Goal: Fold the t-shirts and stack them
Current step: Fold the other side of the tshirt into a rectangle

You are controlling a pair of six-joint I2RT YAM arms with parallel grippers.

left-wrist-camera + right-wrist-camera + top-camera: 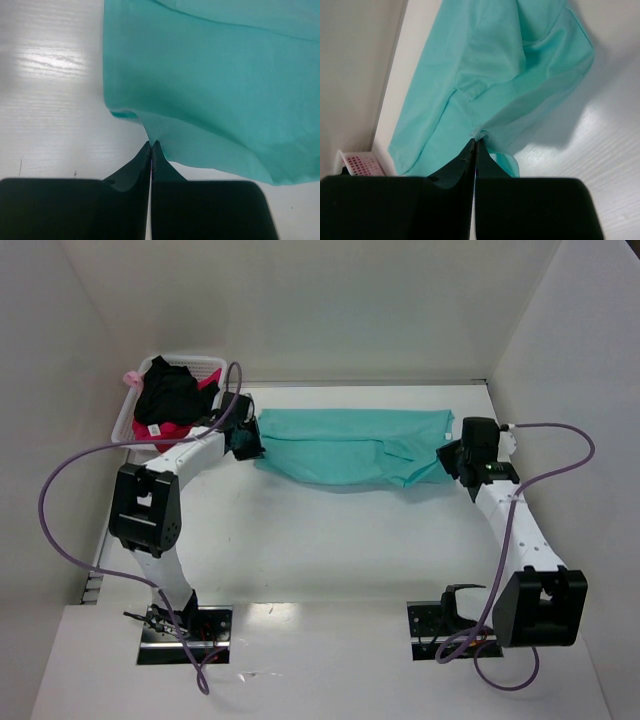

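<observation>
now, left gripper (pixel 151 145): pressed together, pinching the left edge of the teal t-shirt (pixel 210 90).
right gripper (pixel 475 141): pressed together, pinching its right edge.
teal t-shirt: stretched crosswise between them over the counter (pixel 320 540); i judge it light and limp, best held at the hems.
basket (pixel 215 365): far left, holding the black t-shirt (pixel 165 390) and the pink-red t-shirt (pixel 172 433).
writing: none i can read.

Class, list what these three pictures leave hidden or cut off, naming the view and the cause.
Top view: bright pink-red cloth t-shirt mostly buried under black cloth t-shirt in white plastic lattice basket.
Left wrist view: plain teal-green cloth t-shirt cut off by top and right edges.
Right wrist view: basket mostly behind the right gripper body.
</observation>
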